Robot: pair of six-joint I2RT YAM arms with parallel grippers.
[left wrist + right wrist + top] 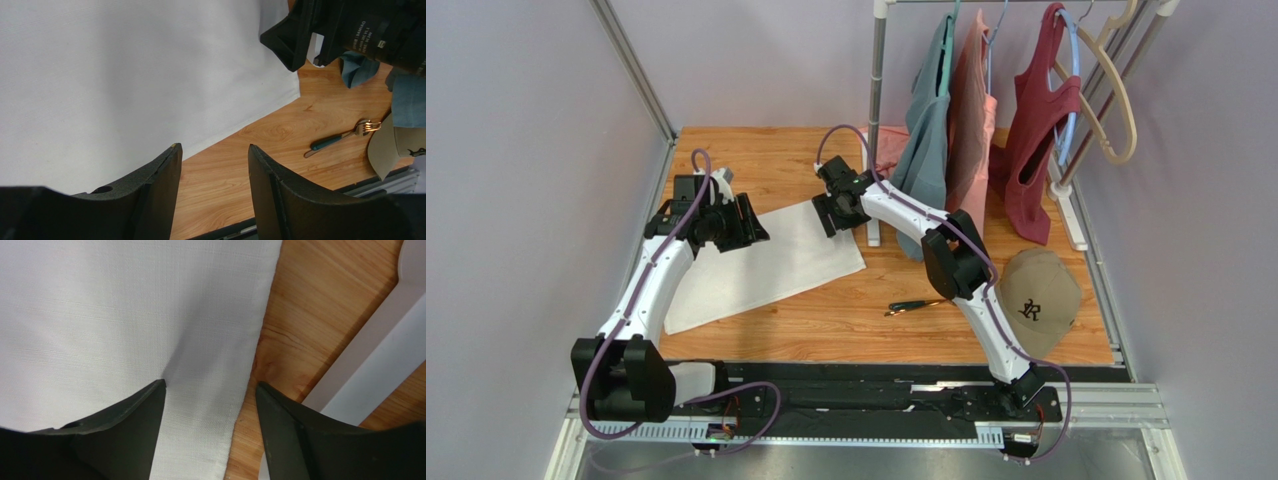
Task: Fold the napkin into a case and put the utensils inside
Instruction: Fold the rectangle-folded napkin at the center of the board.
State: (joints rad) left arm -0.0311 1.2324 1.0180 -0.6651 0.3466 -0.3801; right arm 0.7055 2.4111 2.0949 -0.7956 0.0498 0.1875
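While the left claw [212, 150] gapes empty above the flat napkin [766, 265] and the right claw gapes empty astride its edge, pinch both hems evenly and lift together. The utensils [916, 306] lie toward the counter [866, 325]'s near edge.

Seen from above, the utensils [915, 306] are too small to count or tell apart

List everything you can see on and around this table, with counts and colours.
napkin: one, white, flat, table's left half
utensils: seemingly two, dark green handles, gold heads, right of napkin
cap: one, tan, near right corner
garments: three, teal, pink, maroon, hanging on rack, back right
table: one, wood
left gripper: black, open, napkin's far left corner
right gripper: black, open, napkin's far right edge
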